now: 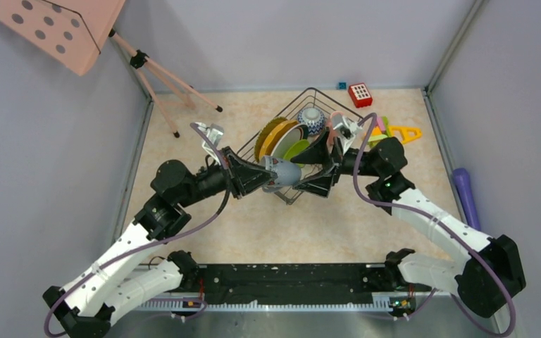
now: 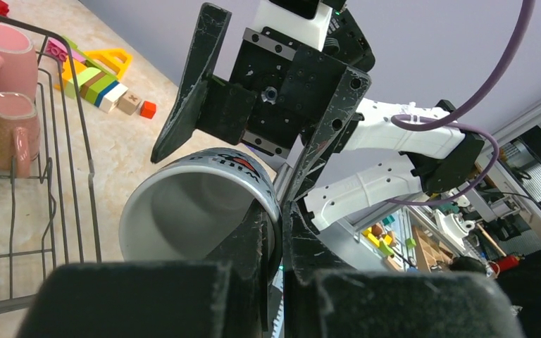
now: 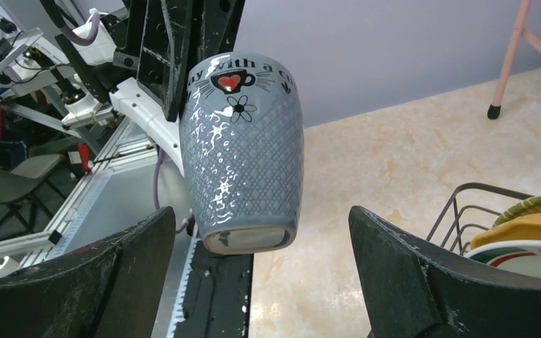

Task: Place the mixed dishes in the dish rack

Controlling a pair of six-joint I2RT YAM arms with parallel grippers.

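Holding a grey mug (image 3: 243, 155) by its rim, the left end effector (image 1: 271, 172) pinches the wall with one finger inside the mouth and one outside. The mug hangs above the worktop (image 1: 253, 225), lying roughly on its side at the near-left corner of the dish rack (image 1: 308, 90), base pointing toward the right arm. The right end effector (image 3: 260, 225) faces the mug base with fingers spread wide; the right wrist view shows a gap on each side, no contact. In the rack: yellow ribbed plate (image 1: 269, 135) and lime-green plate (image 1: 296, 149) on edge, patterned bowl (image 1: 311, 120) behind them, a pink mug (image 2: 3, 60) and a speckled pink mug (image 2: 7, 130) at the far side. Toy blocks (image 1: 394, 132) lie just right of the rack; a purple cylinder (image 1: 466, 197) lies by the right wall.
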